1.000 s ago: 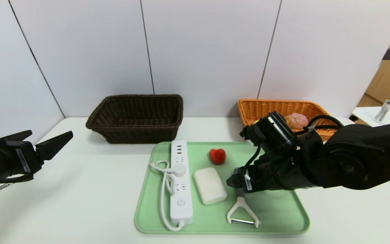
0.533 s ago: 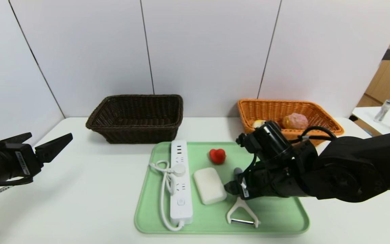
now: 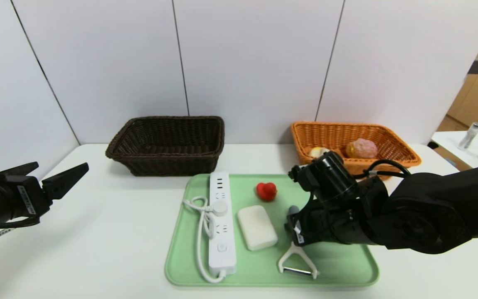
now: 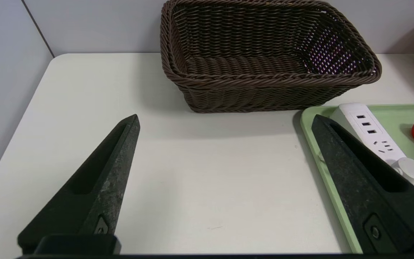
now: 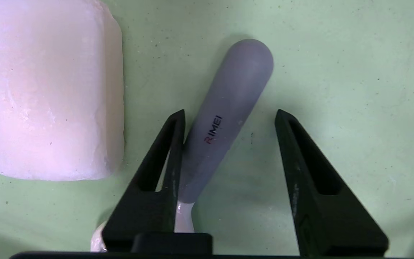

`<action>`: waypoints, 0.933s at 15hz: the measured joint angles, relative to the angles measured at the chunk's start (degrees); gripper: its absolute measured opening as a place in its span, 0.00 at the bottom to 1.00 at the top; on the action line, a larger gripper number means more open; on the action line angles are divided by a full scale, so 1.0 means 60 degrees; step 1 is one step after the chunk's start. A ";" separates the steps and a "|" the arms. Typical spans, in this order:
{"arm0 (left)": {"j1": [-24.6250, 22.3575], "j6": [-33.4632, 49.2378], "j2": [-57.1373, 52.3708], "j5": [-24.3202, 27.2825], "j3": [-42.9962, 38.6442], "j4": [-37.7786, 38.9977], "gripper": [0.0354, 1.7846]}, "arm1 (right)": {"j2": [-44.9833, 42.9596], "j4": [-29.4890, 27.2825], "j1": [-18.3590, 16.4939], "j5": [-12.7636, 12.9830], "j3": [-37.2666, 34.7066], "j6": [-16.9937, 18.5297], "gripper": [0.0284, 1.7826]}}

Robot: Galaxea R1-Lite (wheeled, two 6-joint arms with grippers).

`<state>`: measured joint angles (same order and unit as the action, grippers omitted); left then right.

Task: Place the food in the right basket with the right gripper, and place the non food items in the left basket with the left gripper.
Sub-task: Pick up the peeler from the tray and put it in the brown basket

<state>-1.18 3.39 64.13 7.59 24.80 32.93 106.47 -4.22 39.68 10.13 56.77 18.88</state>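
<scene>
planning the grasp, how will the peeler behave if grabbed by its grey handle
The peeler looks rigid and light. Its rounded, smooth handle may roll or slip between the open right end effector fingers. Held by the handle, the wider head end may swing down.

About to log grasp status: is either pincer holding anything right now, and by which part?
Nothing is held. The right pincer is open, straddling the grey handle of the white Y-shaped peeler on the green tray. The left pincer is open, parked.

peeler (image 3: 296, 259) handle half hidden by right arm (image 3: 409, 216)
</scene>
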 joint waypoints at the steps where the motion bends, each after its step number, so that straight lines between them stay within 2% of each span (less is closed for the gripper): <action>1: 0.0000 0.0000 -0.0004 0.0002 0.0000 0.0002 0.94 | -0.0008 -0.0012 0.0002 -0.0004 -0.0008 0.0000 0.37; 2: -0.0004 0.0000 -0.0008 0.0002 0.0000 0.0002 0.94 | -0.0012 -0.0018 0.0006 -0.0018 -0.0016 0.0004 0.18; 3: 0.0000 0.0000 -0.0008 -0.0004 0.0002 0.0002 0.94 | -0.0014 -0.0022 0.0018 -0.0022 -0.0022 0.0004 0.17; 10: -0.0004 0.0004 -0.0081 0.0000 -0.0055 0.0000 0.94 | -0.0161 -0.0059 0.0010 -0.0018 0.0102 0.0016 0.17; 14: -0.0004 -0.0014 -0.0091 0.0000 -0.0041 0.0002 0.94 | -0.0610 -0.0037 0.0002 -0.0012 0.0727 -0.0093 0.17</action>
<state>-1.21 3.30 63.59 7.59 24.55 32.94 102.82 -4.44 39.69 10.06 61.14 18.32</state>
